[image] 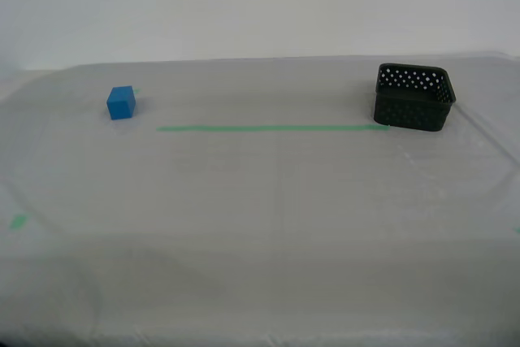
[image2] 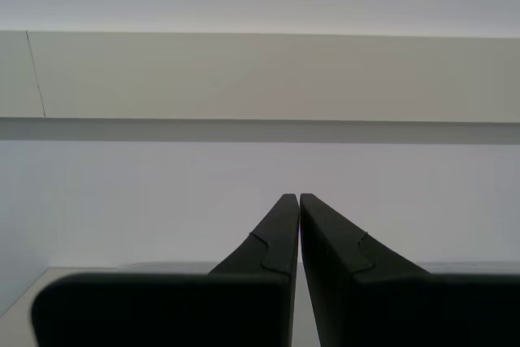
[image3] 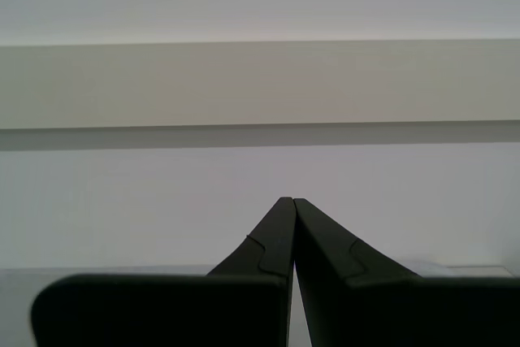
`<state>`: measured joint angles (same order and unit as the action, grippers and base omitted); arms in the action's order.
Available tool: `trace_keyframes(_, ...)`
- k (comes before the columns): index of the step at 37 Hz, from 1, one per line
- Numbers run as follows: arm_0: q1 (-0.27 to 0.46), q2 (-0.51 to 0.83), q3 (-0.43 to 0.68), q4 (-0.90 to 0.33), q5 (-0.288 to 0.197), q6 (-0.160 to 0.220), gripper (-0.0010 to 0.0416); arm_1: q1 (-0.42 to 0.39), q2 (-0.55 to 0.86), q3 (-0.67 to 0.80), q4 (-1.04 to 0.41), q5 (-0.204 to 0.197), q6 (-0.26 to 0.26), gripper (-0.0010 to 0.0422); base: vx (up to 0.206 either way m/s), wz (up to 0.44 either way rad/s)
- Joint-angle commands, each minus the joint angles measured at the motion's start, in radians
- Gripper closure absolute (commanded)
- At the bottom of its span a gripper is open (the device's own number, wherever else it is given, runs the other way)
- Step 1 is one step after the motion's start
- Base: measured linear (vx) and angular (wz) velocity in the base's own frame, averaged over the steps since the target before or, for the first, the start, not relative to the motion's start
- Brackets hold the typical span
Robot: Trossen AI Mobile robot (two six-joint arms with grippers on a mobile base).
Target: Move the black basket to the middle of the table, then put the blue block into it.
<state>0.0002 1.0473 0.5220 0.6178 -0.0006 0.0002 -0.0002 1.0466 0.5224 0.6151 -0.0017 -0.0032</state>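
- Plain pale wall stands behind everything; both wrist views look at that wall rather than down at the work.
- Spread below it, the table (image: 260,201) wears a whitish-grey cloth, likely a little slack, so a dragged thing could ruck it. A thin green tape line (image: 272,128) runs across its middle.
- At the exterior view's right, the black basket (image: 413,97) sits upright at the tape line's end. I judge it light, stiff plastic; its perforated wall or rim looks the best place to pinch.
- Well apart, at the exterior view's left, the blue block (image: 121,103) rests just beyond the tape's other end. Small, hard and smooth-faced, it probably wants a square grip on two opposite faces.
- My first gripper (image3: 292,201) has its jaws closed tip to tip, holding nothing.
- My second gripper (image2: 298,197) is likewise closed and empty; neither arm shows in the exterior view.
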Motion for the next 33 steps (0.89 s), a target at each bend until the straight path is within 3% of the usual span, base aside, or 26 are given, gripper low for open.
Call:
trace_keyframes(1,0.0,0.0,0.002,0.002,0.001,0.0,0.0405,0.0,0.0,0.001,0.004,-0.002,0.003,0.0412,0.0,0.0)
trace_keyframes(33,0.001,0.0,0.002,0.002,0.001,0.0,0.0406,0.0,0.0,0.001,0.004,-0.001,0.003,0.0412,0.0,0.0)
